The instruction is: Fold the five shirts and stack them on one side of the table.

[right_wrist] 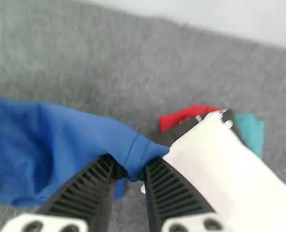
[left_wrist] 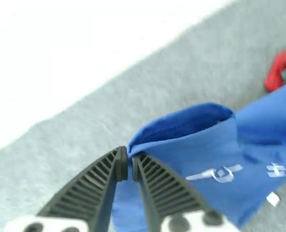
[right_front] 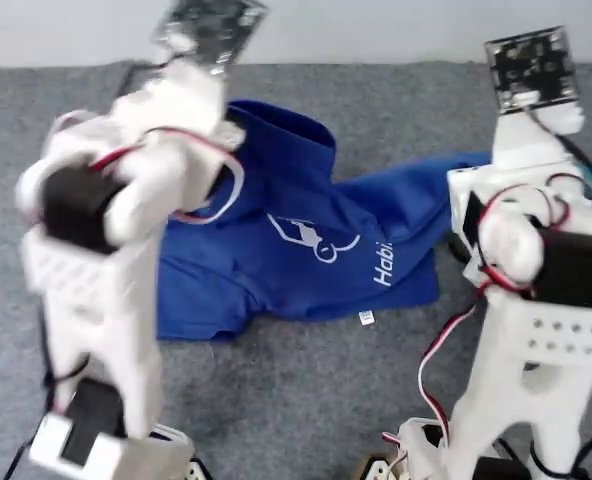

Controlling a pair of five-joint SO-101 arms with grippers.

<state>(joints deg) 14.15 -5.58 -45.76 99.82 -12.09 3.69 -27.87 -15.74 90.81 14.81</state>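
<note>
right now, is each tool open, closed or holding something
left tool: closed on the blue shirt
right tool: closed on the blue shirt's edge

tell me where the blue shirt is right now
In the high view the blue shirt lies centre on the table, edges pinched by the left gripper and right gripper.

Both arms white, side by side. The left arm (right_front: pixel 106 215) is folded at the elbow, wrist pitched forward and down. The left gripper (left_wrist: pixel 126 163) has its black ribbed fingers (left_wrist: pixel 97 181) drawn together, tips almost meeting, with a fold of the blue shirt (left_wrist: pixel 201 140) nipped between them. The right arm (right_front: pixel 531 270) stands more upright, links stacked. The right gripper (right_wrist: pixel 130 170) has its fingers (right_wrist: pixel 85 186) set slightly wider, clamped on a hemmed edge of the same shirt. Red and white leads (right_front: pixel 211 205) loop along both arms.
</note>
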